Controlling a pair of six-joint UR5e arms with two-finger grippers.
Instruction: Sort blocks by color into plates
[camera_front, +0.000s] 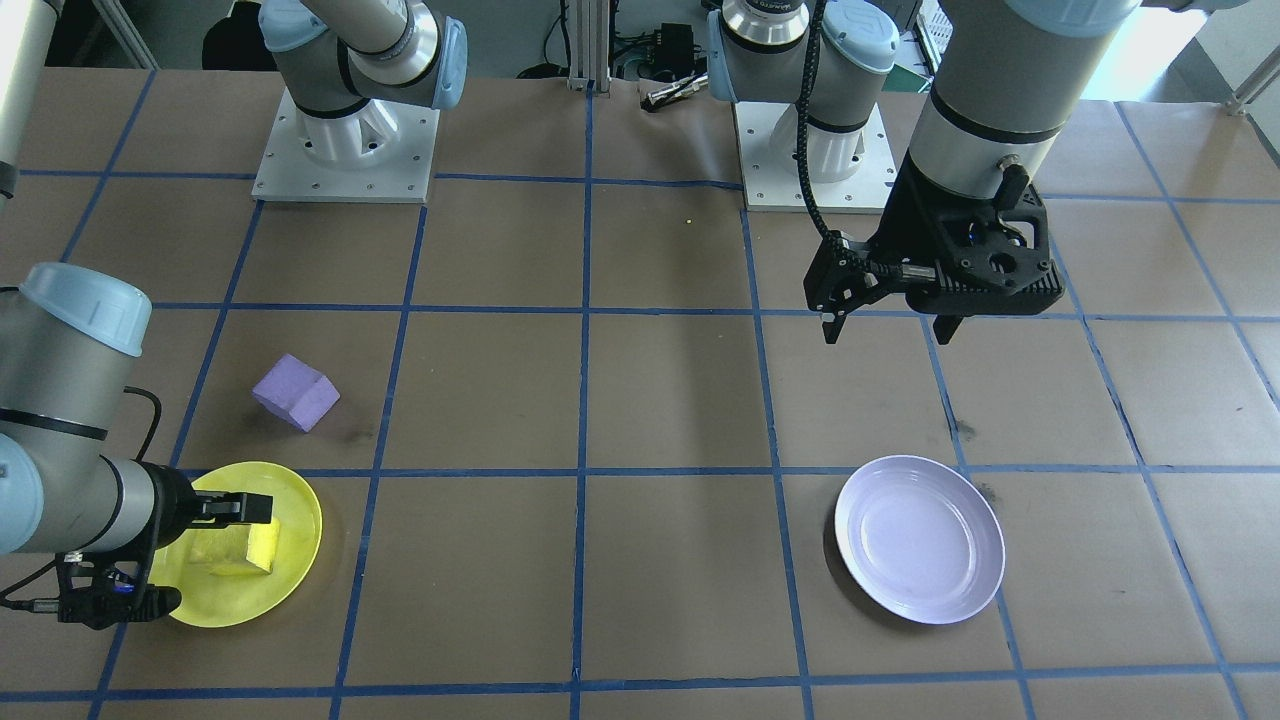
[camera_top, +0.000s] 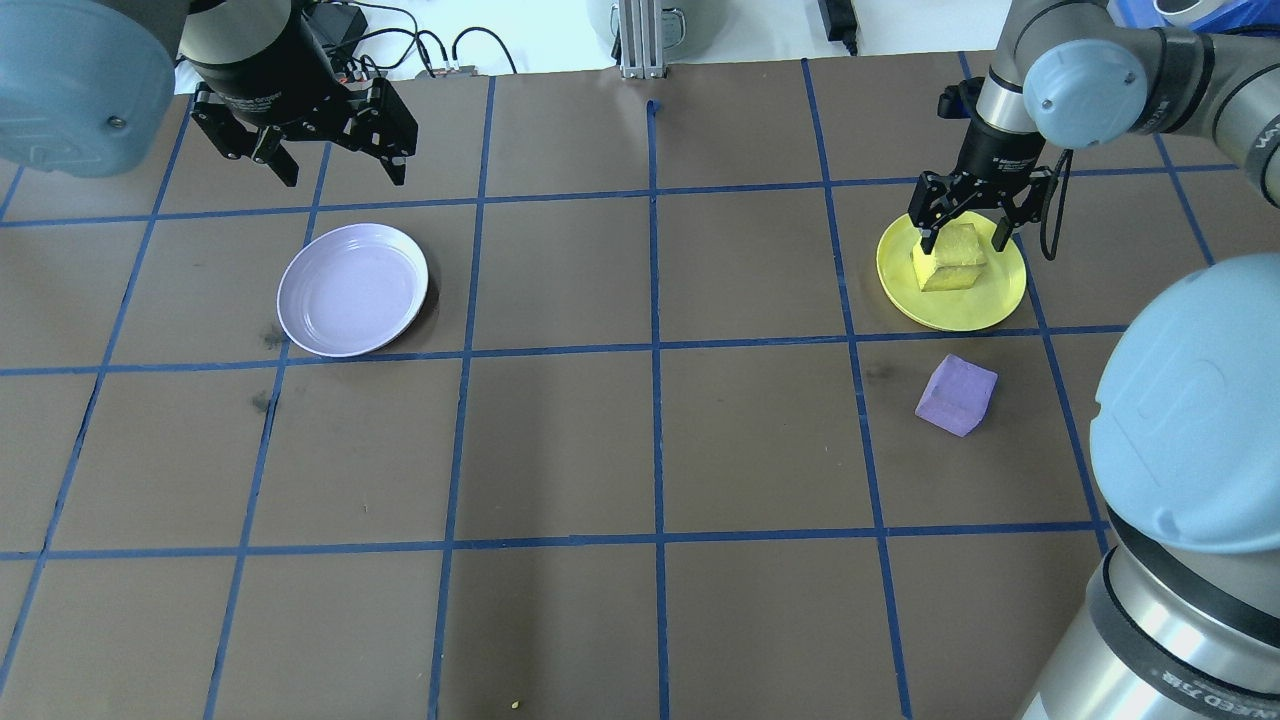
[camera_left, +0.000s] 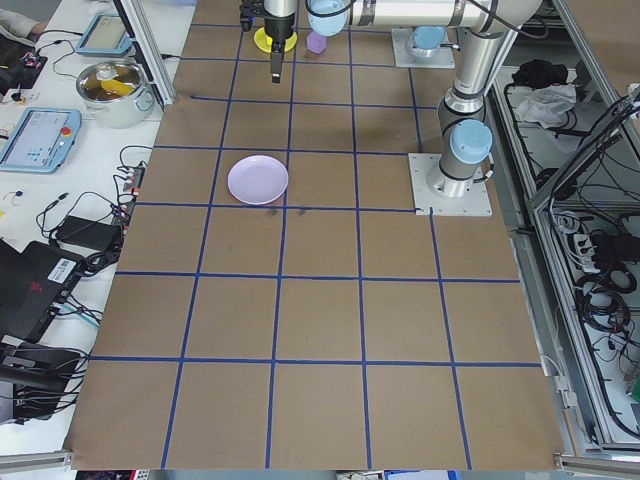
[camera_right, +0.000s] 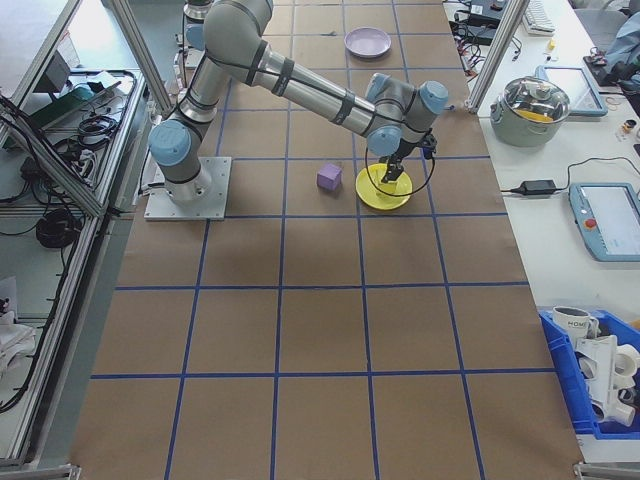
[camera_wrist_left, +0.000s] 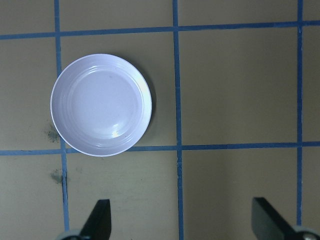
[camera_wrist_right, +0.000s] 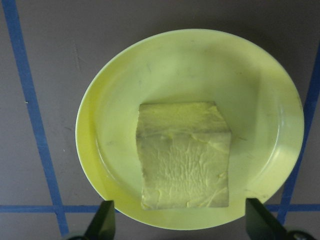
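The yellow block (camera_top: 950, 262) rests in the yellow plate (camera_top: 985, 310) at the table's right. My right gripper (camera_top: 963, 244) hovers over it, open, its fingers standing wide on either side of the block (camera_wrist_right: 182, 155) without touching it. The purple block (camera_top: 957, 395) lies on the brown paper just nearer to me than the yellow plate, turned at an angle. The lavender plate (camera_top: 352, 290) sits empty at the left. My left gripper (camera_top: 343, 180) hangs open in the air on my side of it, holding nothing. In the left wrist view the lavender plate (camera_wrist_left: 101, 105) shows ahead of the fingertips.
Blue tape lines divide the brown paper table top (camera_top: 650, 450) into squares. The two arm bases (camera_front: 345, 145) stand at the robot's edge. Cables and boxes (camera_top: 440, 50) lie past the far edge.
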